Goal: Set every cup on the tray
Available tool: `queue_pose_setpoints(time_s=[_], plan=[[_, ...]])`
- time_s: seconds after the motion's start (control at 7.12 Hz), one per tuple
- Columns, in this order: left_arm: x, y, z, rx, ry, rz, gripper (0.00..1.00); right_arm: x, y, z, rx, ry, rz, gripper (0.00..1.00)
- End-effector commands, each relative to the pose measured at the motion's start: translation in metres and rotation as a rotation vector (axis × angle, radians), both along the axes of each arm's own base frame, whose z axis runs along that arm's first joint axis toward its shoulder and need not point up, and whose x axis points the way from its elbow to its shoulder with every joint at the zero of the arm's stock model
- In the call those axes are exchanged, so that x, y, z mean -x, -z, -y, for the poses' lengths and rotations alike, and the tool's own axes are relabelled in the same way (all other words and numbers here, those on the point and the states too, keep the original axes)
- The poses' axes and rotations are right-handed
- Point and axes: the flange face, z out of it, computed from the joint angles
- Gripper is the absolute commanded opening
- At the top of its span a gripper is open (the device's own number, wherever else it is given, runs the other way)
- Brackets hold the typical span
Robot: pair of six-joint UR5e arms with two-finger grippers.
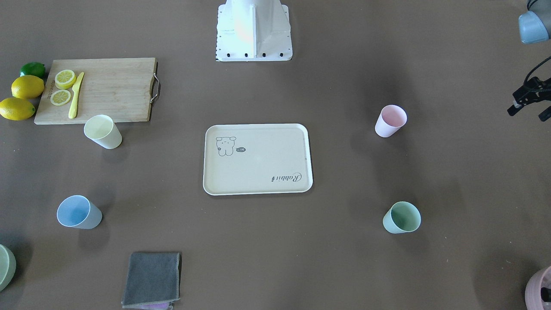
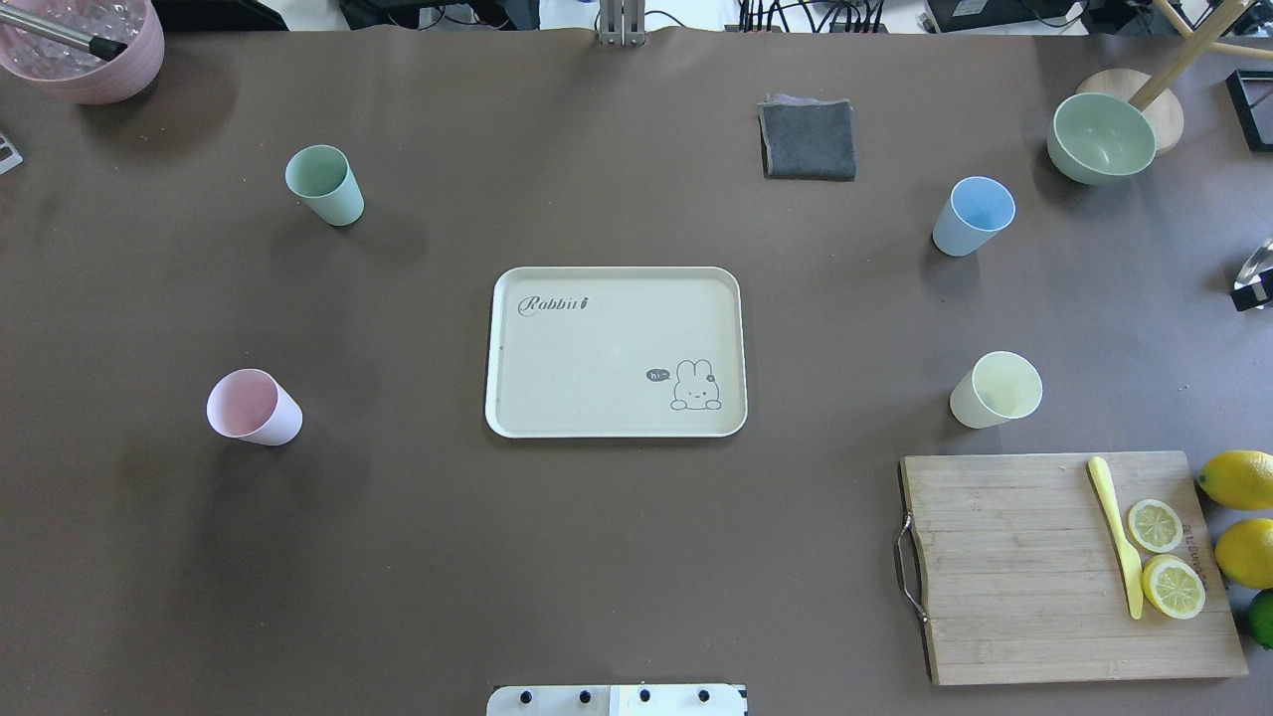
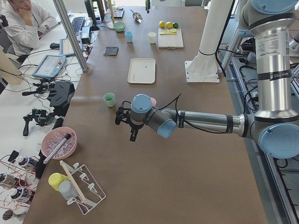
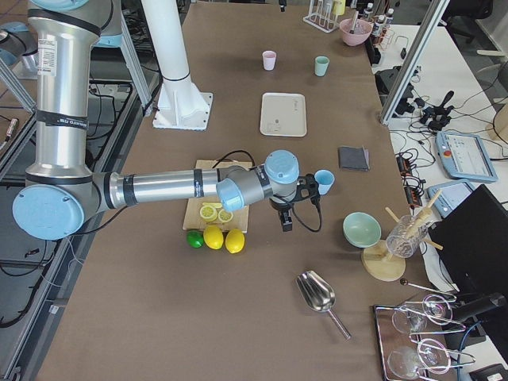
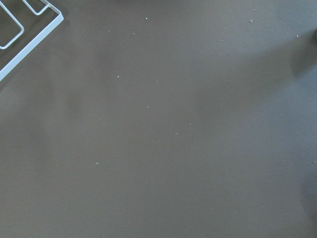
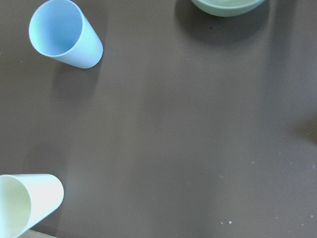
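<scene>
The cream tray (image 1: 258, 165) with the cartoon drawing and "Rabbit" script lies bare at the table's middle, and it also shows in the overhead view (image 2: 597, 348). Four cups stand around it: cream (image 2: 997, 390), blue (image 2: 975, 214), green (image 2: 323, 184) and pink (image 2: 252, 408). My left gripper (image 1: 527, 113) hangs above the table's left end, beyond the pink cup (image 1: 390, 120), its fingers apart and empty. My right gripper (image 4: 282, 208) hovers near the blue cup (image 4: 324, 181); it is open and empty. The right wrist view shows the blue cup (image 6: 64, 34) and the cream cup (image 6: 27, 203) below.
A bamboo cutting board (image 2: 1044, 597) with lemon slices and a yellow knife lies near right, whole lemons beside it. A grey cloth (image 2: 808, 139), a green bowl (image 2: 1101, 137) and a pink bowl (image 2: 85, 45) sit along the far edge. A wire rack (image 3: 81, 189) stands at the left end.
</scene>
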Motion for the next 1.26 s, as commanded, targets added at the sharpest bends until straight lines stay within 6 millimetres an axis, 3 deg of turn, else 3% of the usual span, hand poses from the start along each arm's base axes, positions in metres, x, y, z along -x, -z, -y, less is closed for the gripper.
queue_pose_setpoints(time_s=[0.0,0.14,0.28,0.42,0.56,0.84,0.98,1.12], plan=[[-0.061,0.057,0.014,0.047,0.019,-0.053,0.97,0.059,0.043,0.0,0.082,-0.008,0.026,0.99],[-0.1,0.073,0.014,0.072,0.047,-0.036,0.97,0.091,0.053,-0.001,0.094,-0.012,-0.005,0.99],[-0.123,0.086,0.018,0.088,0.041,-0.041,0.98,0.117,0.057,-0.004,0.085,0.007,-0.032,0.99],[-0.133,0.108,0.026,0.105,0.042,-0.041,0.98,0.14,0.061,-0.009,0.097,0.027,-0.036,0.98],[-0.132,0.113,0.026,0.11,0.044,-0.038,0.98,0.157,0.061,-0.013,0.097,0.054,-0.041,0.97],[-0.149,0.133,0.034,0.127,0.035,-0.04,0.98,0.185,0.056,-0.019,0.092,0.098,-0.062,0.93],[-0.162,0.136,0.032,0.137,0.033,-0.04,0.98,0.197,0.057,-0.017,0.103,0.104,-0.065,0.82],[-0.177,0.14,0.03,0.124,0.038,-0.023,0.98,0.209,0.053,-0.007,0.111,0.105,-0.072,0.62]])
